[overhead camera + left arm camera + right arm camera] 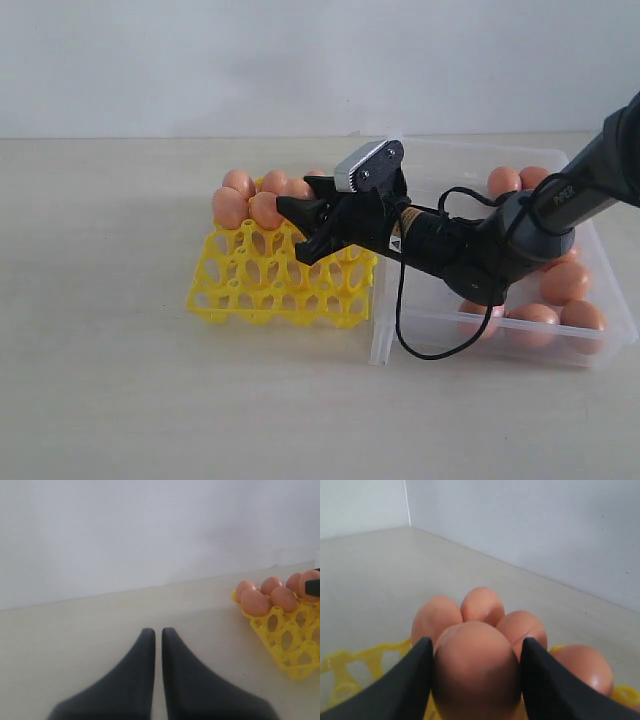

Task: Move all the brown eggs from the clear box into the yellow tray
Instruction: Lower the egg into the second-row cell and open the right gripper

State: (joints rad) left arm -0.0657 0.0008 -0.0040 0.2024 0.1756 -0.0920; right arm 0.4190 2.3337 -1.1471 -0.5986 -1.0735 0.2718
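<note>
Your left gripper shows only in its own wrist view. Its two dark fingers are drawn almost together with a thin slit between them, and they hold nothing. It hovers over the bare table, with the yellow tray off to its right.

In the exterior view the yellow tray lies left of centre, just beside the left wall of the clear box. Brown eggs fill its far-left part: a row along the far edge and two more in the next row. They appear to stand on end, long axes upright and rounded ends up. The near rows of cups are open.

Your right gripper reaches leftward from the box side across the tray, its body nearly level and its fingers pointing left. It is closed on the held egg, just right of the second-row pair. In the right wrist view both fingers press that held egg at its sides. You cannot tell whether it already sits in its cup.

A small yellow label on the gripper body is too small to read. The white lettering on the arm is too blurred to make out. A black cable loops down over the box's near wall.

More brown eggs remain in the right part of the clear box; the near ones lie on their sides, long axes roughly left to right.
</note>
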